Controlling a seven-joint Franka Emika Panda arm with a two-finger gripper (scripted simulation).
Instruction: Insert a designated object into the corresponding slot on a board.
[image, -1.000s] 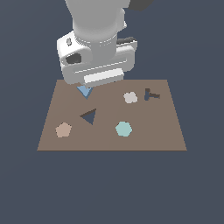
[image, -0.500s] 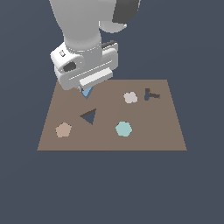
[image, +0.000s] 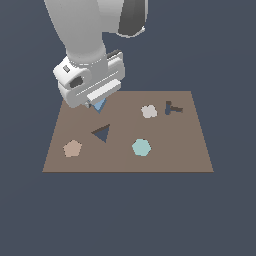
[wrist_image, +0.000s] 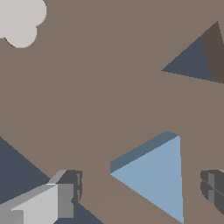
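The light-blue triangle (image: 100, 106) lies flat on the brown board (image: 165, 160) near its far edge, on the exterior view's left. My gripper (image: 97, 102) hangs right over it, open. In the wrist view the triangle (wrist_image: 157, 175) sits between the two fingertips (wrist_image: 68, 194), with a gap on each side, and the gripper (wrist_image: 140, 190) is not touching it. The dark navy triangular slot (image: 102, 133) is a short way nearer on the board and is empty; it also shows in the wrist view (wrist_image: 192, 63).
On the board lie a tan pentagon (image: 72, 148), a pale teal hexagon (image: 141, 147) and a pale lobed piece (image: 149, 111), seen also in the wrist view (wrist_image: 19, 19). A dark T-shaped cut-out (image: 172, 108) is at the far right.
The hand has turned about its axis, shifted a little to the exterior view's left and come lower over the blue triangle. The triangle and the other pieces have not moved.
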